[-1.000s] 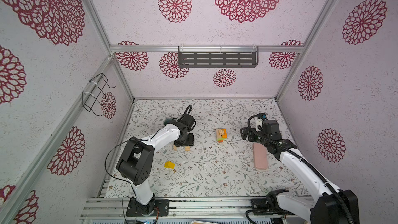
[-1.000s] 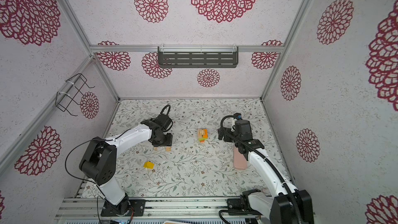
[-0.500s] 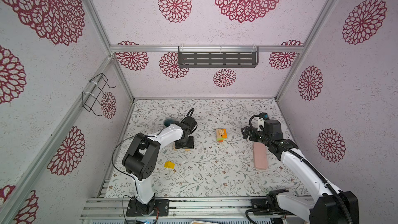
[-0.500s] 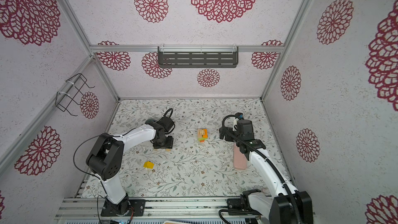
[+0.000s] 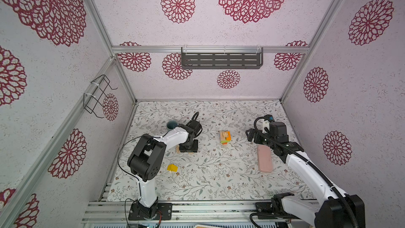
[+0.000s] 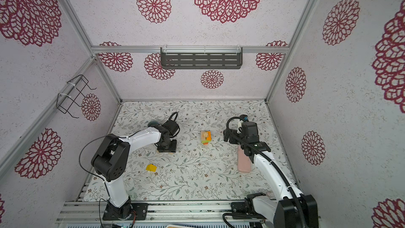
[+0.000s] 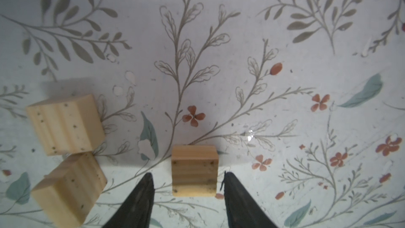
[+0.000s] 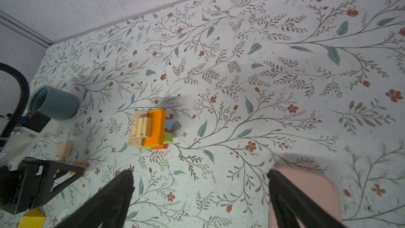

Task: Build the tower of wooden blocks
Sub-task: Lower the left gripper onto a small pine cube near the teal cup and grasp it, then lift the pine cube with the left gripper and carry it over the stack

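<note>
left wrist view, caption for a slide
Left gripper, jaws open, straddles a plain wood block on the floral table; two more plain blocks nearby.

This is looking like a small robot test booth in a lab. Metal bars (image 5: 210, 49) are holding walls (image 5: 197, 88) wearing red flower paper, the left arm (image 5: 173, 135) and right arm (image 5: 306, 169) are sitting bolted to a metal rail (image 5: 208, 210), and a flowery sheet (image 5: 208, 183) is lying under them.

Small plain wooden cube (image 7: 194, 169) between left pincer (image 7: 188, 173) fingers (image 7: 140, 198), gaps both sides; two plain wooden blocks (image 7: 65, 126) just outside one finger.
</note>
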{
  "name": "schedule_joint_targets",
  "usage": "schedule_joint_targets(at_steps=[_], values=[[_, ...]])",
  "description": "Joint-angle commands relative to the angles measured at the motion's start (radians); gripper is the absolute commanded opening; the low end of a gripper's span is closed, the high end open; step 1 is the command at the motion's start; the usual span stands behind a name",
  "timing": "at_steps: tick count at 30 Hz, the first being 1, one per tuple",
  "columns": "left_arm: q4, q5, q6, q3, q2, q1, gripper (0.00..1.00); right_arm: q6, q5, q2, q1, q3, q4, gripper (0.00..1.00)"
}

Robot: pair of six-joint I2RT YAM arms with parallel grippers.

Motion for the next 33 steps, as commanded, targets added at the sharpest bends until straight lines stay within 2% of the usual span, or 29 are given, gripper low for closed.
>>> schedule_joint_targets(at_steps=[1,7,11,19,33], values=[[0.015,-0.006,-0.005,0.025,0.016,-0.008,0.51,-0.017,-0.01,-0.03,-0.009,0.0,0.015,0.99],[0.013,0.005,-0.006,0.038,0.023,-0.013,0.35,-0.017,-0.007,-0.039,-0.009,-0.001,0.009,0.99],[0.0,0.004,-0.003,0.043,0.015,-0.013,0.3,-0.016,-0.007,-0.041,-0.011,-0.003,0.009,0.99],[-0.062,0.005,0.011,0.1,-0.017,-0.014,0.3,-0.006,-0.004,-0.046,-0.011,-0.005,0.008,0.99],[-0.217,0.021,0.028,0.385,0.042,-0.038,0.3,0.039,0.003,-0.07,-0.036,-0.054,-0.016,0.99]])
